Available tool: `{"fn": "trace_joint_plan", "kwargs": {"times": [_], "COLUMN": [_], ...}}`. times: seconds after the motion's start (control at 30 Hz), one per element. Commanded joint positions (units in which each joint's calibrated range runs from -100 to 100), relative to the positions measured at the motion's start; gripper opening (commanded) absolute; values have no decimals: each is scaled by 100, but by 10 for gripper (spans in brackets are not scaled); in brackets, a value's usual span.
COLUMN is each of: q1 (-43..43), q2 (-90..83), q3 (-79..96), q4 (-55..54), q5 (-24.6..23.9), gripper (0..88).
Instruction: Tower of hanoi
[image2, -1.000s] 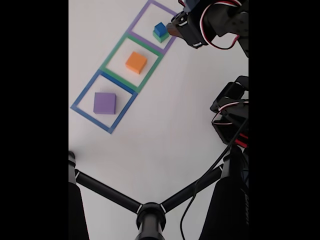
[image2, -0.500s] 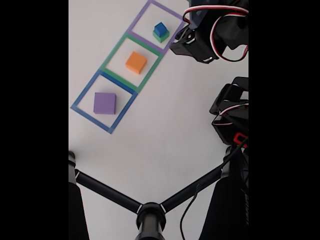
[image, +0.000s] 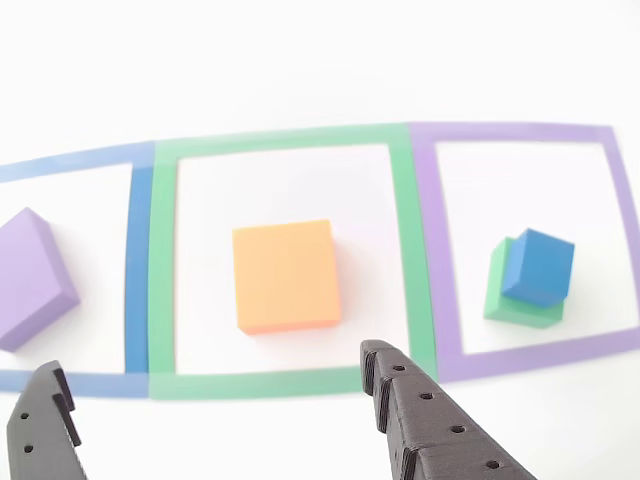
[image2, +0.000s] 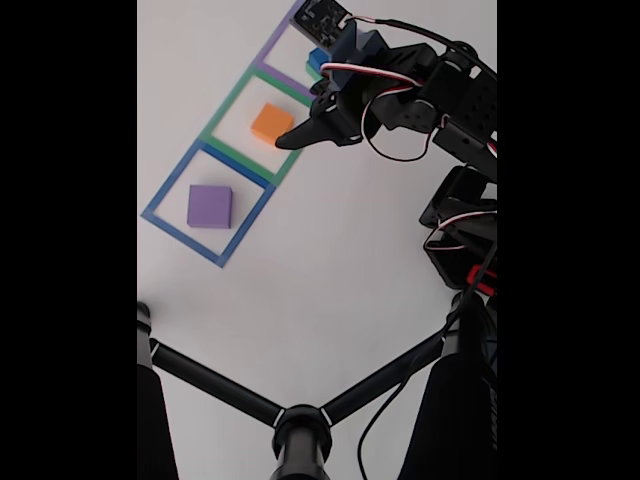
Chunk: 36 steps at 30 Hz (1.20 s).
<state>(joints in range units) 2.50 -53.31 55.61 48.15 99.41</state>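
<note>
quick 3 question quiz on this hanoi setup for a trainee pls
1. True or false: the blue cube sits on the green block.
2. Which outline holds the orange block? A purple, B green, C blue.
3. In the other view, is the gripper open or shut?

Key: 1 true. 2 B, the green outline. 3 open: its fingers stand wide apart in front of the orange block, touching nothing.

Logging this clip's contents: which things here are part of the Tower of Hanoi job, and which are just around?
Job:
- blue cube stacked on green block, in the purple outline
- orange block in the green outline
- purple slab in the blue outline
- gripper, open, empty

Around:
- black tripod legs
- cables
</note>
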Motion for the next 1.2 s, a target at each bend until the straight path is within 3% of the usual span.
{"fn": "trace_joint_plan", "kwargs": {"times": [0.0, 0.47, 0.9, 1.17], "q1": [86, 412, 412, 335], "q2": [-91, 935, 3026, 4229], "q3": [702, 2857, 3202, 2920], "q4": [-1326, -5358, -7957, -8937], "q5": [59, 59, 59, 59], "gripper": [386, 395, 387, 378]}}
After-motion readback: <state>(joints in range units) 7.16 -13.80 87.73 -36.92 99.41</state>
